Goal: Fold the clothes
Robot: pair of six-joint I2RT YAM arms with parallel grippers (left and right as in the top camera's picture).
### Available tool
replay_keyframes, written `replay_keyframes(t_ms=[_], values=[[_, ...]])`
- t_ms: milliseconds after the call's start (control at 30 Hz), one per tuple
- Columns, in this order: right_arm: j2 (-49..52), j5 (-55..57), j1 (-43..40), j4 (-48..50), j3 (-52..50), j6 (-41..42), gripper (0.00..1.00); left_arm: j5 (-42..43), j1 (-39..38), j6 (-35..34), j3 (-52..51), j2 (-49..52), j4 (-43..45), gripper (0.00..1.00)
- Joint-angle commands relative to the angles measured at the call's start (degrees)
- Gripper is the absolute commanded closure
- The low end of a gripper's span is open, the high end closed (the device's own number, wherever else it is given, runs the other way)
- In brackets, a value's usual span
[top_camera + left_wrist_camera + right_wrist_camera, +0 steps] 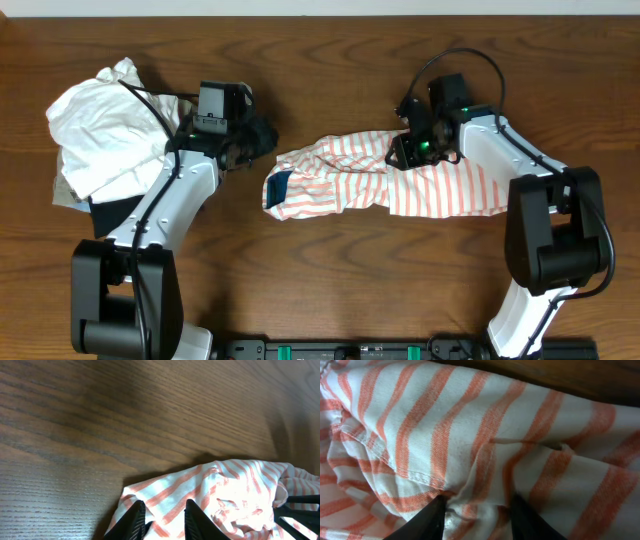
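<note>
The clothes [350, 175], a white shirt with salmon-orange stripes, lie crumpled across the middle of the table, with a dark blue label patch [277, 186] near the left end. My left gripper [262, 142] sits at that left end. In the left wrist view its narrow-set fingers [165, 505] hover over the edge of the striped cloth [240, 490]. My right gripper [408, 150] presses down on the top middle of the shirt. In the right wrist view its fingers [477, 502] dig into the fabric [470, 425], with a puckered ridge of cloth gathered between them.
A plain white garment [100, 125] is heaped at the left rear of the wooden table [330, 280], over a black folded one [120, 210] and a beige edge [65, 195]. The left arm passes right beside this pile.
</note>
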Motion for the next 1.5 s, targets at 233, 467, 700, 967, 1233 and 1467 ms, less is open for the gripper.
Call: replay_keyframes(t_ms=[233,467,700,967,1233,1467], values=[[-13.6,-0.9,-3.4,-1.9,2.6,0.2,0.51,0.1,0.1,0.7,-0.2,0.0,-0.8,0.61],[-20.4,1.6,-7.6,-6.5,2.6,0.1,0.48,0.2,0.1,0.7,-0.2,0.2,-2.5,0.40],[-16.0,5.1,-7.7,-11.6,2.2,0.1,0.48,2.5,0.1,-1.7,-0.6,4.1,-5.2,0.30],[-12.4,4.9,-7.7,-12.1,2.2,0.1,0.49,4.0,0.1,-3.2,-0.6,9.9,-6.6,0.25],[-12.4,4.9,-7.7,-11.9,2.2,0.1,0.48,5.2,0.1,-3.2,-0.9,12.6,-11.4,0.24],[-12.4,5.5,-7.7,-11.7,2.2,0.1,0.48,7.7,0.1,-3.2,-0.9,12.6,-17.6,0.25]])
